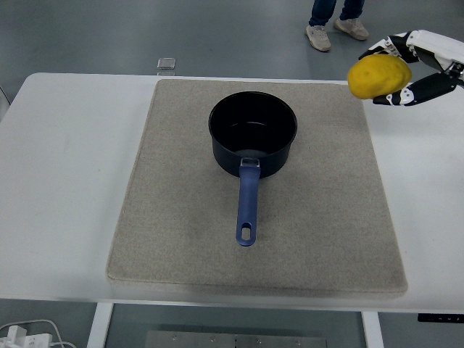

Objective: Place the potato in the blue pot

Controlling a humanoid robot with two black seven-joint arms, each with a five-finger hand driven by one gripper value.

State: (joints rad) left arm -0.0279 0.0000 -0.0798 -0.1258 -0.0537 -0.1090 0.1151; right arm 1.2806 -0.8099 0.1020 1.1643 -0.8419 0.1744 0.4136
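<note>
Now the right hand [406, 69], fingers closed around the potato [378, 76], holds it above the mat's [181, 239] far right corner, and should carry it left until centred over the blue pot [253, 141] before lowering

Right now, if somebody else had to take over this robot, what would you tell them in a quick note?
Right robot hand: shut on the round yellow potato, held up in the air over the far right corner of the beige mat.
Left robot hand: not in view.
Dark blue pot with a long blue handle: upright on the mat's far middle, handle pointing to the near edge, nothing inside it.
Done: potato is picked up.
Left: carry it left to above the pot, lower it in, let go.
</note>
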